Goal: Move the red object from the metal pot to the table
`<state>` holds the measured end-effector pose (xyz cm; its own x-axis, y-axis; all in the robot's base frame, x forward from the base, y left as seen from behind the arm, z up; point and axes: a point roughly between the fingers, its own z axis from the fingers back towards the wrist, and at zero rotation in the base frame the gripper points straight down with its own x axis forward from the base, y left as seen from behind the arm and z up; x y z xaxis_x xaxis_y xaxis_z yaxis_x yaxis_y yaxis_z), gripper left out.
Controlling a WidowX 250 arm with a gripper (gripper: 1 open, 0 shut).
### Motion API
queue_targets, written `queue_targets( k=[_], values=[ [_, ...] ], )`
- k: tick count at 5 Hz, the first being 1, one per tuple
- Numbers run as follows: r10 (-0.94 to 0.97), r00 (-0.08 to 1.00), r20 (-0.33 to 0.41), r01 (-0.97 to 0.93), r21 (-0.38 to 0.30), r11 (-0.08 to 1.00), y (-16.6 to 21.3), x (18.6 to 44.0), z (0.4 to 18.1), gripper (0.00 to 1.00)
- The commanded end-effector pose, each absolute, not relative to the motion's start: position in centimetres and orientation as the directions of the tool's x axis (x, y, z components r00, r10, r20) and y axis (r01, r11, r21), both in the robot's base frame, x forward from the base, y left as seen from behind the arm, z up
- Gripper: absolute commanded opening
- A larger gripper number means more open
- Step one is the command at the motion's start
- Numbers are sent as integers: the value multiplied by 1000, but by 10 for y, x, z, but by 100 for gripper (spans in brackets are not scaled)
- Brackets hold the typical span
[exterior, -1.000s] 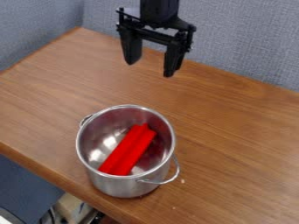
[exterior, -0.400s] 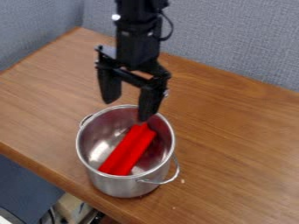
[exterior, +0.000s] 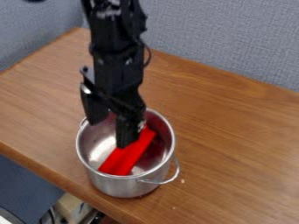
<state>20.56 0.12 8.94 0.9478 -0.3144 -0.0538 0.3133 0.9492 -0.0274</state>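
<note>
Slanting lower-left to upper-right, red object [exterior: 126, 156] in metal pot [exterior: 96, 174] (seemingly propped), tool [exterior: 110, 122] spread.

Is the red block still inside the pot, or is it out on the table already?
Inside. The red block lies slanted in the metal pot, its upper end near the rim. The open pincer reaches down into the pot to it, holding nothing.

Looking like a lab or office-type test setup, not a home kitchen. A brown wood-grain table [exterior: 222, 105] is standing against a grey-blue fabric partition wall [exterior: 233, 35], cubicle style. A black robot arm [exterior: 114, 52] is working over it w/ a lone steel pot [exterior: 93, 171] sitting there, no stove or sink around it.
</note>
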Motion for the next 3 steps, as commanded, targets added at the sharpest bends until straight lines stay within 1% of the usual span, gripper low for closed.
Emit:
queue_targets(
  k=[1, 3],
  values=[
    [-386, 921, -57, 385, -23, 923, 2, 209, 76, 100],
    [-418, 907, -54, 417, -22, 908, 13, 214, 60, 100]
  ],
)
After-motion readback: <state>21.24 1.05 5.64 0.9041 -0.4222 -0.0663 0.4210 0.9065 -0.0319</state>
